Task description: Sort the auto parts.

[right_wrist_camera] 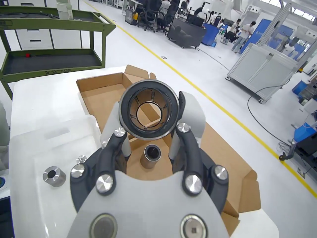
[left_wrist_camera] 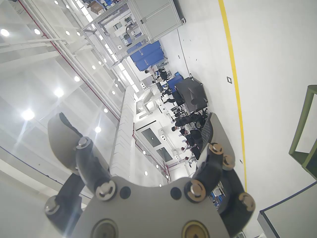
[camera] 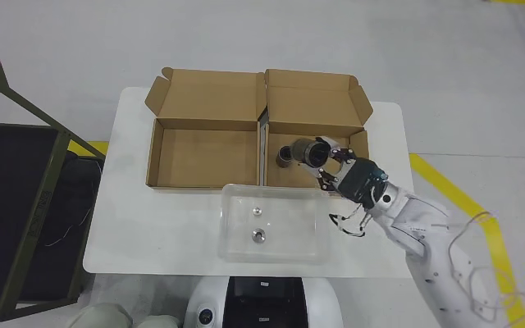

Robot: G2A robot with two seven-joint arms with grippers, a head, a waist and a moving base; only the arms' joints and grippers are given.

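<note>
My left gripper [left_wrist_camera: 137, 125] hangs with its fingers spread, grasping nothing. Over the right-hand brown cardboard box [camera: 287, 174], my right gripper [camera: 326, 162] clamps the black-rimmed hollow steel bearing sleeve [camera: 310, 152] above a smaller grey steel bush [camera: 285, 155]. I judge it best to lower close to the box floor, clear of that bush, before letting go; I can read no label on the parts or boxes.

Brown cardboard box [camera: 205, 156]; white table [camera: 131, 221]; dark grey bearing sleeve [right_wrist_camera: 148, 84]; silver bushing [right_wrist_camera: 54, 176]; green cart [right_wrist_camera: 49, 22]
</note>
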